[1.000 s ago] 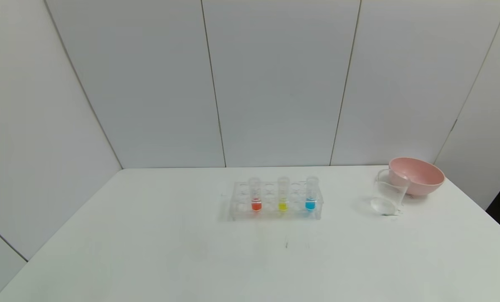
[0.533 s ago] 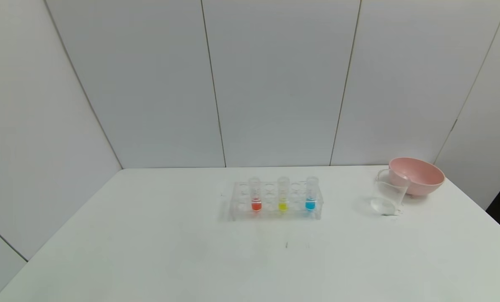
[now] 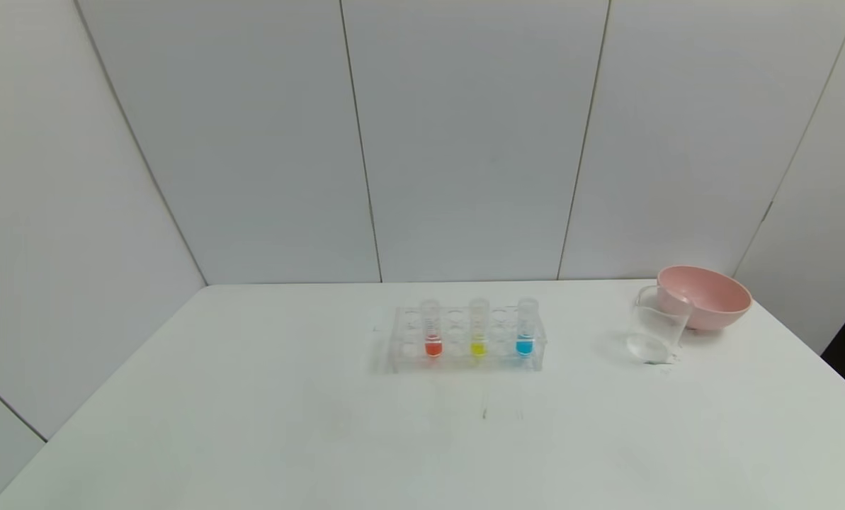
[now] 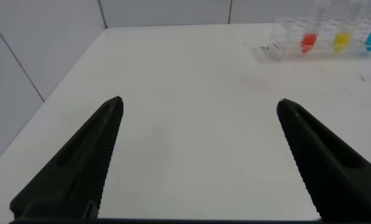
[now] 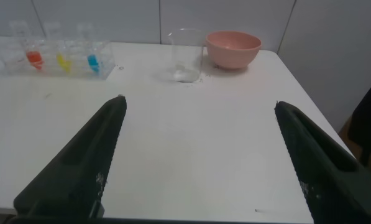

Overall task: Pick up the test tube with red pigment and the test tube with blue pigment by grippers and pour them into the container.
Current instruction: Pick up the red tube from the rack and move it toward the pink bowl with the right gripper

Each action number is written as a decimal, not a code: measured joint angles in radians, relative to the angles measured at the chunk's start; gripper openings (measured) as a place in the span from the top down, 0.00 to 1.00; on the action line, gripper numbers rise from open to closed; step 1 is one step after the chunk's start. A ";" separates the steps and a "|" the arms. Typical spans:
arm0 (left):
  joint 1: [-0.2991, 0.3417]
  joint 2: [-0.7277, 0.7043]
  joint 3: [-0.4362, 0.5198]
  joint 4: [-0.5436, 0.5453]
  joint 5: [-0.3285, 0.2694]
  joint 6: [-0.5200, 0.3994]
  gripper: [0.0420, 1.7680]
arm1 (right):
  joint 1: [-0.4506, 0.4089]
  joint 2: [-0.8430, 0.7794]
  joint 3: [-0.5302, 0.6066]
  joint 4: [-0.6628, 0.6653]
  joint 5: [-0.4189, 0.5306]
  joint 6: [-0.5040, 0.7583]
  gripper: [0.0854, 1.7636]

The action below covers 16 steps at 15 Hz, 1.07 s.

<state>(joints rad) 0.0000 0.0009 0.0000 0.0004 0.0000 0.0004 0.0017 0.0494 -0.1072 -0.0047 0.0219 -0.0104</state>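
Observation:
A clear rack (image 3: 464, 340) stands mid-table holding three upright tubes. The test tube with red pigment (image 3: 431, 329) is leftmost, a yellow one (image 3: 478, 329) sits in the middle, and the test tube with blue pigment (image 3: 526, 327) is rightmost. The clear container (image 3: 657, 325) stands to the right, touching the view of the pink bowl behind it. Neither arm shows in the head view. My left gripper (image 4: 199, 102) is open over bare table, well short of the rack (image 4: 322, 38). My right gripper (image 5: 199, 101) is open too, with the container (image 5: 186, 55) and the tubes (image 5: 61, 56) far ahead.
A pink bowl (image 3: 704, 296) sits at the back right corner behind the container. White wall panels close in the back and left of the table (image 3: 252, 425). The table's right edge drops off near the bowl.

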 joint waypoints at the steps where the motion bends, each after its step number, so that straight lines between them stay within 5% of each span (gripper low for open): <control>1: 0.000 0.000 0.000 0.000 0.000 0.000 0.00 | 0.001 0.032 -0.030 -0.004 0.003 0.001 0.03; 4: 0.000 0.000 0.000 0.000 0.000 0.000 0.00 | 0.011 0.179 -0.097 -0.057 0.008 0.013 0.03; 11: 0.000 0.000 0.000 0.000 0.000 0.000 0.00 | 0.055 0.750 -0.122 -0.469 0.036 0.063 0.03; 16: 0.000 0.000 0.000 0.000 0.000 0.000 0.00 | 0.395 1.105 -0.120 -0.784 -0.276 0.084 0.03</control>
<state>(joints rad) 0.0000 0.0009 0.0000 0.0000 0.0000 0.0000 0.3968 1.1540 -0.2274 -0.7887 -0.2536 0.0738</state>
